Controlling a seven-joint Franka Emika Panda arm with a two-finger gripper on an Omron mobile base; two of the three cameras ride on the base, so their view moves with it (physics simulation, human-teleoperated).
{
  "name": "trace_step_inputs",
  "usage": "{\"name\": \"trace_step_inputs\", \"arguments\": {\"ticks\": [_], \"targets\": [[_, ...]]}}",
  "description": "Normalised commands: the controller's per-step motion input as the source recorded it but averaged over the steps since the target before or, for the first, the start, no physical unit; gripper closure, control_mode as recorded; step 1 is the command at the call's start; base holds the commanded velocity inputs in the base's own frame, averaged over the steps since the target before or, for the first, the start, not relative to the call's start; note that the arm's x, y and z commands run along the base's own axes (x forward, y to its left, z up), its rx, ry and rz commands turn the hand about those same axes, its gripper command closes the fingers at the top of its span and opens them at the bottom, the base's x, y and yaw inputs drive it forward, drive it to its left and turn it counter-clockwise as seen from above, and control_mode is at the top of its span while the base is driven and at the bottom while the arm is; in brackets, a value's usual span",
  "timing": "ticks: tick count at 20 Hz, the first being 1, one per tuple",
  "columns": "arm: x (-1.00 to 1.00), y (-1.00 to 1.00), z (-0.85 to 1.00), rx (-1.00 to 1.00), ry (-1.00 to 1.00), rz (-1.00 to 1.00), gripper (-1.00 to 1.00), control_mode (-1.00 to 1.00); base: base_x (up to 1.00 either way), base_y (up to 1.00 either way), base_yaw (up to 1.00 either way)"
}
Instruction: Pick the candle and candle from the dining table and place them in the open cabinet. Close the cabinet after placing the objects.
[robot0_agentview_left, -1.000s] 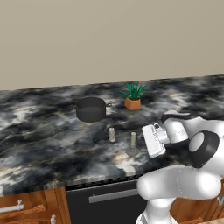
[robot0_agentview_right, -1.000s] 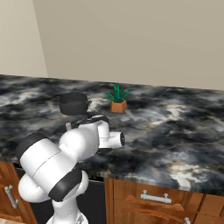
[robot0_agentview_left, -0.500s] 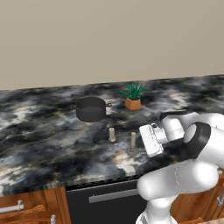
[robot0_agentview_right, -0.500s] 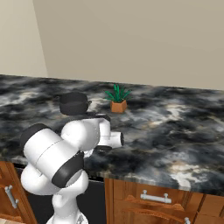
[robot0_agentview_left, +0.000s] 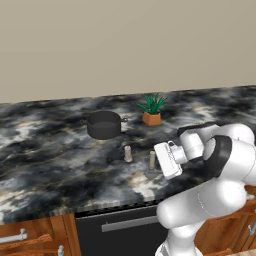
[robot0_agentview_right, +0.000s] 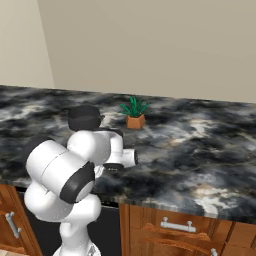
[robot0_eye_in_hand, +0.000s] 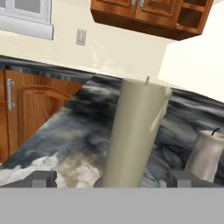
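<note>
Compared with a moment earlier, the arm has rolled its elbow further over and the pincer (robot0_eye_in_hand: 111, 178) has come a little closer to the tall candle (robot0_agentview_left: 152, 160), while both candles, the black pot (robot0_agentview_left: 104, 124) and the small potted plant (robot0_agentview_left: 151, 110) stay where they were on the desk (robot0_agentview_left: 45, 165). The pincer is wide open and holds nothing; in the hand view the tall candle rises between the two fingertips (robot0_eye_in_hand: 42, 178), touching neither as far as one can see, and the short candle (robot0_eye_in_hand: 205, 155) stands just beside it on the right. The candle's round base is cut off at the bottom of the hand view, and in the right base view the arm covers both candles.

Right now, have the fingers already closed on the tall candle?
No: in the hand view the fingers stand wide apart on either side of the tall candle, not touching it.
</note>
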Motion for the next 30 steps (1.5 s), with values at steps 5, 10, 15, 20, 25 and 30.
{"name": "trace_step_inputs", "arguments": {"ticks": [5, 10, 15, 20, 25, 30], "targets": [[0.02, 0.03, 0.0, 0.0, 0.0, 0.01, -1.0, -1.0, 0.0, 0.0, 0.0], [0.13, 0.06, 0.0, 0.0, 0.0, 0.0, 1.0, -1.0, 0.0, 0.0, 0.0], [0.07, 0.06, 0.0, 0.0, 0.0, 0.0, 1.0, -1.0, 0.0, 0.0, 0.0], [0.0, 0.0, 0.0, 0.01, 0.0, 0.0, 1.0, -1.0, 0.0, 0.0, 0.0], [-0.02, 0.01, 0.14, 0.03, -0.04, 0.0, 1.0, -1.0, 0.0, 0.0, 0.0], [0.0, 0.08, 0.4, 0.01, -0.08, -0.01, 1.0, -1.0, 0.0, 0.0, 0.0]]}}
